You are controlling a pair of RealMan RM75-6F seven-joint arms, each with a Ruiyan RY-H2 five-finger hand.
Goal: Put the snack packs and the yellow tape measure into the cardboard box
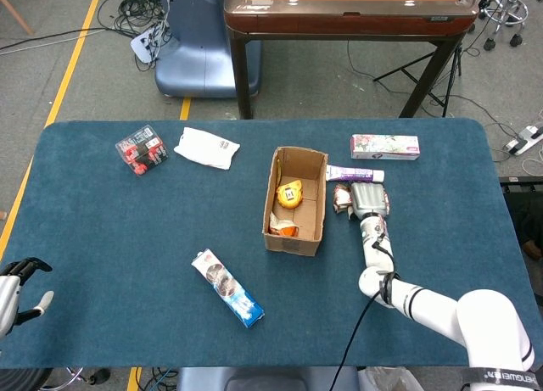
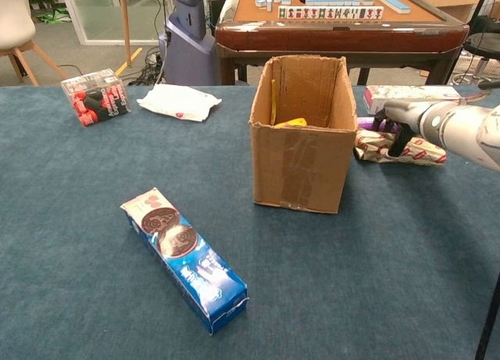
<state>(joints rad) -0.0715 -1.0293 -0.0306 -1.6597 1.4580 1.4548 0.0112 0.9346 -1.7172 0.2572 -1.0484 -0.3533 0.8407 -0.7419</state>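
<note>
Right hand (image 1: 370,199) is down on the red-patterned snack pack (image 2: 398,145), fingers curled over it, just right of the cardboard box (image 2: 301,133). Yellow tape measure (image 1: 289,192) is inside the box w/ an orange pack. Blue cookie pack (image 2: 184,258) lies on the desk (image 1: 127,238), front-left. Left hand (image 1: 17,289) at the desk's edge, fingers apart, holding nothing.

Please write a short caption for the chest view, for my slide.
Right hand grips a red-patterned snack pack beside the open cardboard box; a blue cookie pack waits in front.
</note>
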